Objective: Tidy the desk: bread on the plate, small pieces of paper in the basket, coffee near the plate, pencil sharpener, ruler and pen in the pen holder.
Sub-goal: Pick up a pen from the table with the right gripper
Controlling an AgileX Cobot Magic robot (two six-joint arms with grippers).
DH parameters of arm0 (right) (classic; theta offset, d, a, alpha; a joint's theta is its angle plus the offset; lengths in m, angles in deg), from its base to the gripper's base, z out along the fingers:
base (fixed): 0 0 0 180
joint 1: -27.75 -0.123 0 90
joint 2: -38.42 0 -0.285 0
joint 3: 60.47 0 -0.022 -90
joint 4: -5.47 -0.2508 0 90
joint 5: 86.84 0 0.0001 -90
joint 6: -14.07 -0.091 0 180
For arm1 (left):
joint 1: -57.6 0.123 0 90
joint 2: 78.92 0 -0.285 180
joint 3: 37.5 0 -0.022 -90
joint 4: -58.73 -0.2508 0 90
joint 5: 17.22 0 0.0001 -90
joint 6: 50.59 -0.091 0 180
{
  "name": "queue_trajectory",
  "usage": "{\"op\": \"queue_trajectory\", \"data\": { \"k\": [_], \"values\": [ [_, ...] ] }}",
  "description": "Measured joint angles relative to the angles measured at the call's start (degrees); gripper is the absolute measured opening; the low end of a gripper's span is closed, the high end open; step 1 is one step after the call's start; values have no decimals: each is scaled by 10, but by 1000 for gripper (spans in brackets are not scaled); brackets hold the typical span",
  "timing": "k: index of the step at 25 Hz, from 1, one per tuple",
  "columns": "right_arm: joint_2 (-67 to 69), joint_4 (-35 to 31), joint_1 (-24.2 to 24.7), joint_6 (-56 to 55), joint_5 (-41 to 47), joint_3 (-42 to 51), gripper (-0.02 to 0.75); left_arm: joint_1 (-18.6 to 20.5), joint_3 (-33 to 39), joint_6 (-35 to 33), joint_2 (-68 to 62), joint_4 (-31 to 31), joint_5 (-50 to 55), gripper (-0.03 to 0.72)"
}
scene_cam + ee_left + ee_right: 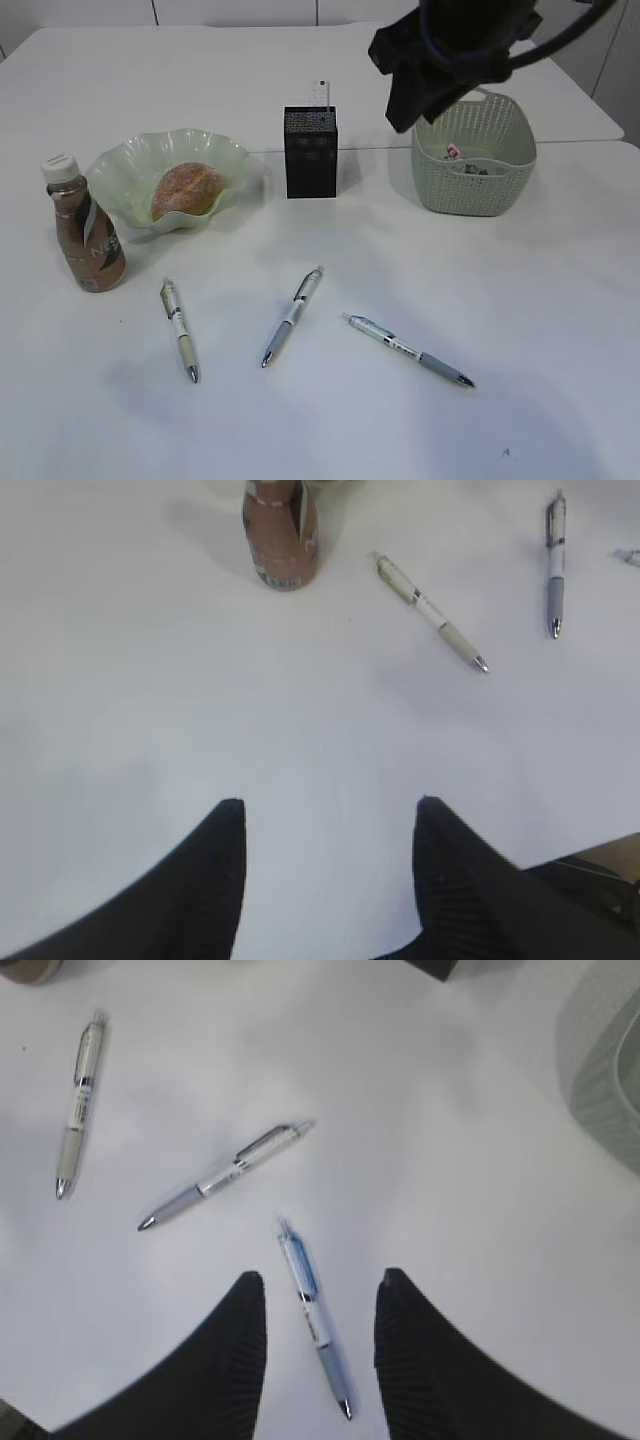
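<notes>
The bread (185, 190) lies in the green plate (120, 165), and the coffee (85, 225) stands just left of it. A clear ruler (322, 92) sticks up out of the black pen holder (310, 155). Small pieces of paper (455, 152) lie in the basket (475, 185). Three pens rest on the desk: left (180, 330), middle (292, 315) and right, blue-grey (408, 350). My right gripper (320, 1276) is open above that blue-grey pen (313, 1310), which lies between the fingers with gaps on both sides. My left gripper (331, 802) is open over bare desk. The pencil sharpener is out of view.
The dark right arm (450, 50) hangs in front of the basket's far rim. In the left wrist view the coffee (280, 535) and two pens (430, 610), (555, 565) lie well ahead of the fingers. A seam between two tabletops (380, 150) runs behind the pen holder.
</notes>
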State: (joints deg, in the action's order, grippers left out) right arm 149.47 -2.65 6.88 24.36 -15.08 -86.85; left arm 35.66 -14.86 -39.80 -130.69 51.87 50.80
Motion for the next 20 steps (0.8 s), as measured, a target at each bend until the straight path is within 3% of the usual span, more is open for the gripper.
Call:
{"op": "queue_trajectory", "data": {
  "k": [6, 12, 20],
  "values": [
    [-36, 0, -11, 4, 0, 76, 305, 0, 24, 0, -29, 9, 0, 374],
    [-40, 5, -39, 68, -3, 155, 421, 0, 37, -3, -66, 10, -8, 374],
    [-3, 2, -44, 100, -7, 165, 438, 0, 37, -6, -88, 12, -16, 374]
  ]
}}
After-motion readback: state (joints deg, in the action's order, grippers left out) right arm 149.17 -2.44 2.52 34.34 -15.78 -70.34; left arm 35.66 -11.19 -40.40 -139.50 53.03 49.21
